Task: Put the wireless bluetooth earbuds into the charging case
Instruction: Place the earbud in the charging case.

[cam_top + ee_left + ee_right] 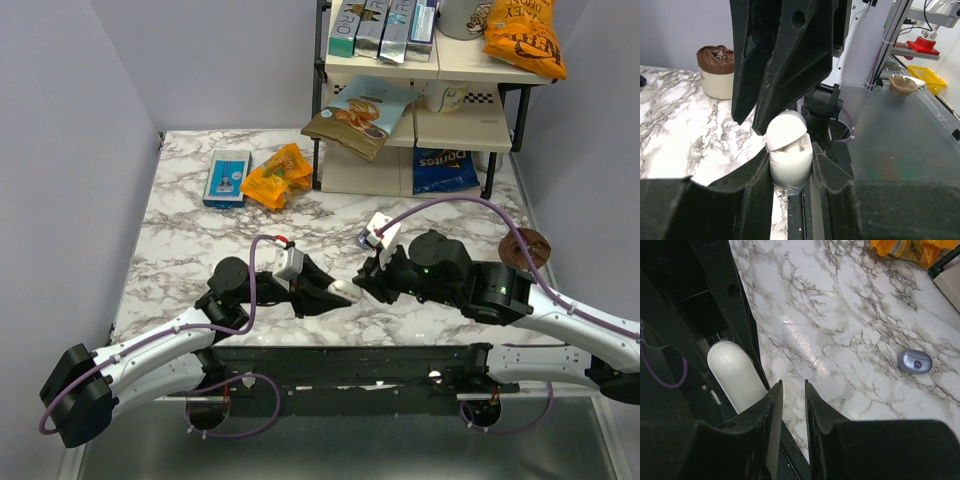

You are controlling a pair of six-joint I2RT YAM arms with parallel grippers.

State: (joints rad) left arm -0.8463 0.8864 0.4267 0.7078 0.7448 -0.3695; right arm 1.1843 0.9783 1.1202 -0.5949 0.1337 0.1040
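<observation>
Marbled table (190, 250), lilac walls (60, 150), stocked shelf rack (465, 127) behind

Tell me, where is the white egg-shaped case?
In the left wrist view, the white egg-shaped case sits low in the middle, pinched in the left gripper, near the table's front edge with the right gripper close by.

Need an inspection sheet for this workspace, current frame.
Surface: marble table, glossy.
Job's things: white capsule, lid ajar, in left tool; blue-lilac puck loose on marble; earbuds not seen.
Clutter: blue box, orange snack bag, brown-topped cup.
Tools: left tool shut on white capsule; right tool narrowly open, nothing between.
Cables: purple cable looped over each arm.
Surroundings: snack shelf at back, grey walls.
</observation>
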